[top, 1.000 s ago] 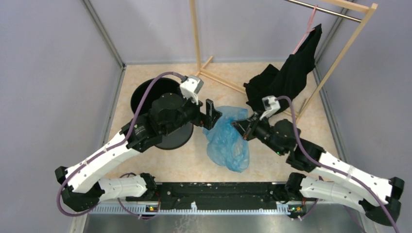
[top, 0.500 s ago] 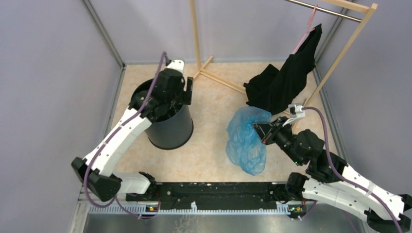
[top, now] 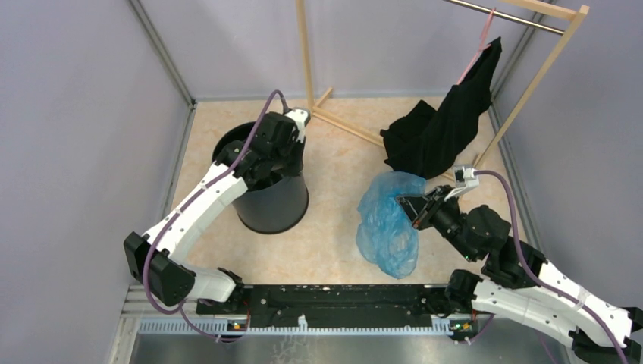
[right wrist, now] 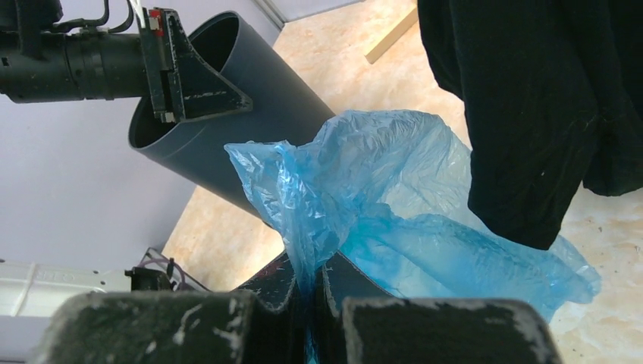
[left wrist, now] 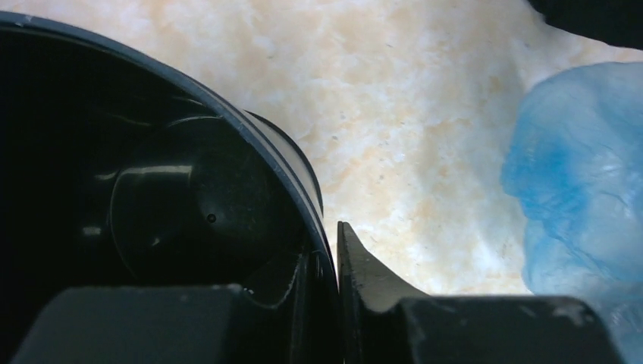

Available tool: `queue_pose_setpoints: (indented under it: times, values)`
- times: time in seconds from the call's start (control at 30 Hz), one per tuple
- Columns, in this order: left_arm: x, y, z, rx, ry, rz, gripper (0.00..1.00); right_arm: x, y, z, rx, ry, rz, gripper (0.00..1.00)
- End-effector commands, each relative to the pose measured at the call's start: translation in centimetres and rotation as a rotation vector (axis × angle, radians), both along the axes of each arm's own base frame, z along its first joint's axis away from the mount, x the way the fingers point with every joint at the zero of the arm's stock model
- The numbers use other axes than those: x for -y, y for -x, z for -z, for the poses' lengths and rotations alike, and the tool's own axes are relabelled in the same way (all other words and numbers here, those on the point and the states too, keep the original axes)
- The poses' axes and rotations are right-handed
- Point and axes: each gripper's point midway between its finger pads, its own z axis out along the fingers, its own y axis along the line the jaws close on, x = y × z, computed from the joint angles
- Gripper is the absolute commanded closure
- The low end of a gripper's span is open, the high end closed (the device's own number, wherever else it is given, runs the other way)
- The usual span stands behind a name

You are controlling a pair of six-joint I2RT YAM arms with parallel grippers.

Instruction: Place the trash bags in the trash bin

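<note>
Carry pending.
Left fingers [left wrist: 368, 277] clamped the trash bin [top: 273, 208] rim, right fingers [right wrist: 347, 282] the trash bag [top: 387, 224]; we advised lifting high.

L end effector [left wrist: 324, 262] clamps bin [left wrist: 227, 114] rim; blue bag [left wrist: 584, 182] at R.

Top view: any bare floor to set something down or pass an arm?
Bare floor between trash bin and trash bag, running to the base rail. Crowded far right: black garment, wooden rack, bag.
</note>
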Motion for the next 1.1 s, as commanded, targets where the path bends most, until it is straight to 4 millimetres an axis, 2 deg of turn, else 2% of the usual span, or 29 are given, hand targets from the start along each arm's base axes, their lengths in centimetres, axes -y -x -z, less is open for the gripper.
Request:
queue_pose_setpoints:
  times: [0.0,0.27,0.47,0.6,0.77,0.8,0.83,1.0,1.07]
  values:
    - [3.9,2.7,-1.2,-0.038,0.138,0.177,0.82,0.8,0.4,-1.4,0.033,-0.01,0.003,1.0]
    - [8.6,6.6,-2.1,-0.079,0.213,0.362,0.98,1.7,0.5,-2.5,0.049,-0.045,0.022,1.0]
    - [14.0,9.4,-2.2,-0.075,0.245,0.511,0.99,2.4,0.9,-3.5,0.052,-0.059,0.027,1.0]
    - [16.4,10.9,-2.5,-0.089,0.304,0.582,0.93,3.0,1.2,-4.2,0.048,-0.071,0.03,1.0]
    - [18.4,12.3,-4.0,-0.074,0.375,0.67,0.74,4.2,1.7,-5.1,0.048,-0.087,0.044,1.0]
    - [18.4,12.4,-4.4,-0.063,0.378,0.685,0.68,4.5,1.8,-5.4,0.051,-0.09,0.051,1.0]
    - [18.1,12.4,-5.0,-0.041,0.373,0.691,0.57,4.8,1.8,-5.4,0.051,-0.088,0.061,1.0]
    - [15.0,11.8,-9.3,0.151,0.366,0.641,0.21,5.1,1.8,-6.8,0.072,-0.081,0.063,1.0]
    - [13.1,12.6,-12.3,0.253,0.416,0.638,0.1,4.8,1.9,-8.2,0.102,-0.076,0.04,1.0]
